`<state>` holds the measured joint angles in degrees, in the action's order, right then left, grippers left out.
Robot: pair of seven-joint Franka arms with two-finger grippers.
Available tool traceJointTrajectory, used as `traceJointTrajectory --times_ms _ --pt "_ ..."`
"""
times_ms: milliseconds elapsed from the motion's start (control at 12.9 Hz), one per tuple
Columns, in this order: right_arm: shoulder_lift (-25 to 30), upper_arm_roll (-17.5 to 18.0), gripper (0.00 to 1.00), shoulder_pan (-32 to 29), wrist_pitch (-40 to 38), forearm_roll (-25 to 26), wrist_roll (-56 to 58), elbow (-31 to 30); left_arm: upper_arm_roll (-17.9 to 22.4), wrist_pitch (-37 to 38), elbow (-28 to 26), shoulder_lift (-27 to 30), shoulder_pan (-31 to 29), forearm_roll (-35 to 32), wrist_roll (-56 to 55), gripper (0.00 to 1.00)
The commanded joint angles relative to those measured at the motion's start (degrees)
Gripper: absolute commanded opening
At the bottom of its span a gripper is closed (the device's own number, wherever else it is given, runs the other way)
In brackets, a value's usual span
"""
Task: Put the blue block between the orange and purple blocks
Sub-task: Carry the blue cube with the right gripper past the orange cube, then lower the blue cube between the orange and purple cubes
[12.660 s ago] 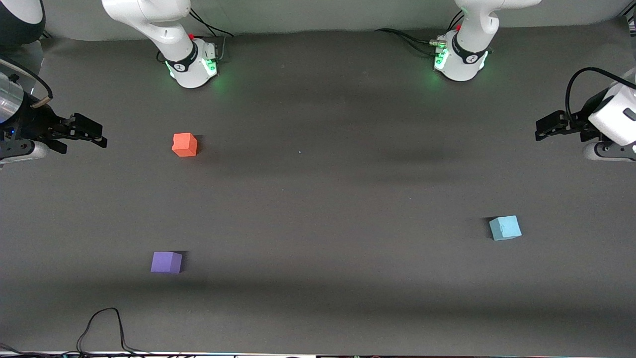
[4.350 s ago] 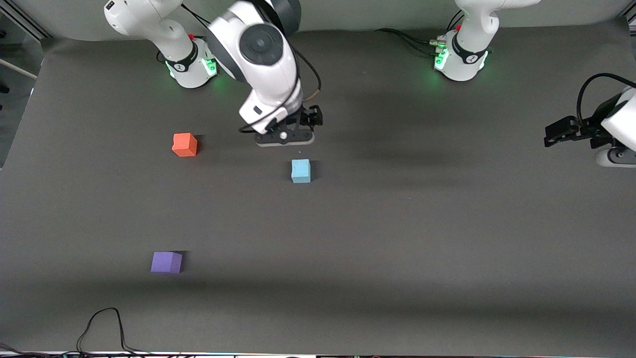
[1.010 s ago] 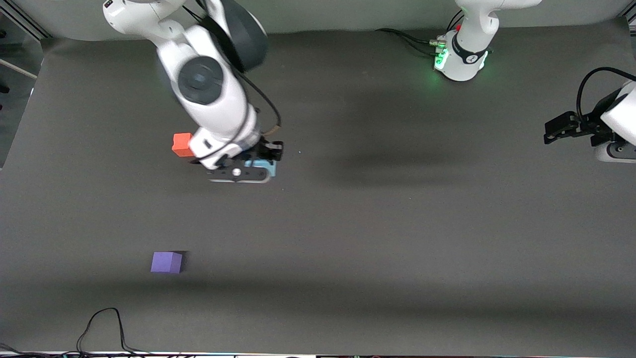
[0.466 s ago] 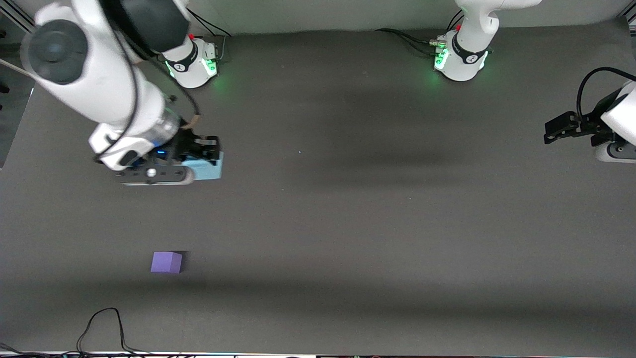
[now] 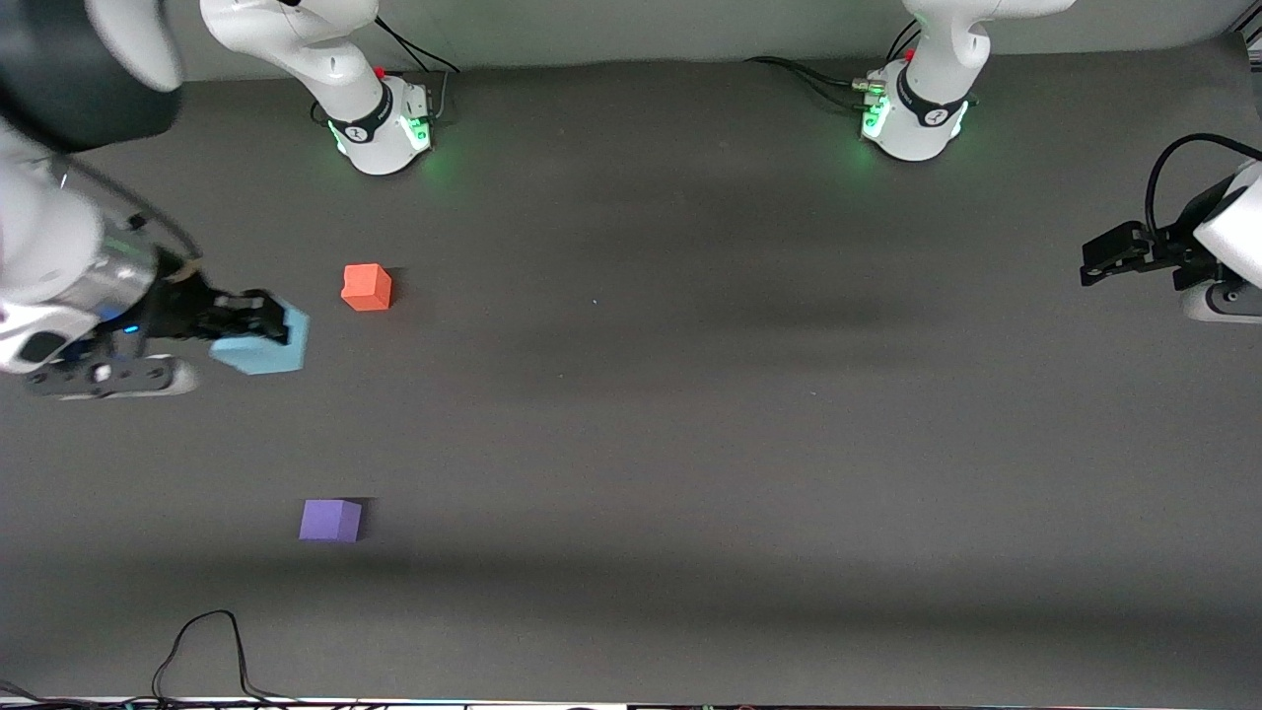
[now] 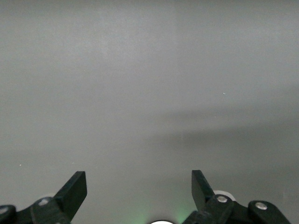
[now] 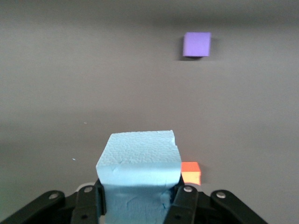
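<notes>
Front view: the right hand [image 5: 258, 325] is raised over the counter [image 5: 690, 444] at the right arm's end, its fingers clamped on the blue block [image 5: 264, 350]. The held block sits in the air at roughly 8 o'clock from the orange block [image 5: 366, 287] and at roughly 11 o'clock from the purple block [image 5: 330, 520]. Both of those blocks rest on the counter, well apart from each other, the purple one nearer the front camera than the orange one. The left hand [image 5: 1099, 258] waits at the left arm's end of the counter, holding nothing. A black cable [image 5: 202, 646] lies at the counter edge nearest the camera, at about 7 o'clock from the purple block.

Left wrist view: the left hand [image 6: 139, 191] has its two black fingers [image 6: 74, 191] spread wide apart. Only bare grey counter surface [image 6: 149, 93] shows between them.

Right wrist view: the right hand [image 7: 138, 198] grips the blue block [image 7: 140, 163] between its fingers, with the block's upper face fully exposed. The orange block [image 7: 191, 172] shows just past the edge of the held block, lower down on the counter. The purple block [image 7: 197, 44] lies well apart from both, at about 1 o'clock from the blue block.
</notes>
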<state>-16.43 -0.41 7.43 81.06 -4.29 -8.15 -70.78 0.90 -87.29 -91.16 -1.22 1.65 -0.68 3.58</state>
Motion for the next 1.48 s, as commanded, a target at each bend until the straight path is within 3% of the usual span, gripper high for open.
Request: traceJointTrajectory --times_ms 0,78,388,699,1087,1243,1398 --pt "3.93 12.31 0.47 -13.52 2.69 0.60 1.56 -6.55 0.33 0.19 -0.86 0.87 0.37 -0.46 0.73 1.00" --pt "5.25 15.76 0.47 -17.58 3.74 0.69 3.04 -8.48 0.33 0.19 -0.86 0.87 0.37 -0.46 0.73 1.00" --pt "7.63 15.44 0.47 -18.24 9.27 0.78 5.87 -15.77 0.33 0.11 -0.86 0.79 0.46 -0.46 0.73 1.00" --pt "11.94 15.26 0.47 -18.24 24.19 0.69 5.87 -32.72 0.33 0.11 -0.86 0.79 0.55 -0.46 0.73 1.00" --pt "8.97 15.18 0.47 -18.50 50.89 0.43 6.92 -52.33 0.33 0.11 -0.86 0.79 0.72 -0.46 0.47 1.00" --pt "5.46 15.00 0.47 -18.94 59.34 0.43 8.41 -56.47 0.33 0.11 -0.95 0.79 0.63 -0.46 0.47 1.00" --pt "1.59 13.25 0.47 -18.94 62.11 0.43 9.99 -57.11 0.33 0.02 -0.95 0.79 0.63 -0.46 0.38 1.00"
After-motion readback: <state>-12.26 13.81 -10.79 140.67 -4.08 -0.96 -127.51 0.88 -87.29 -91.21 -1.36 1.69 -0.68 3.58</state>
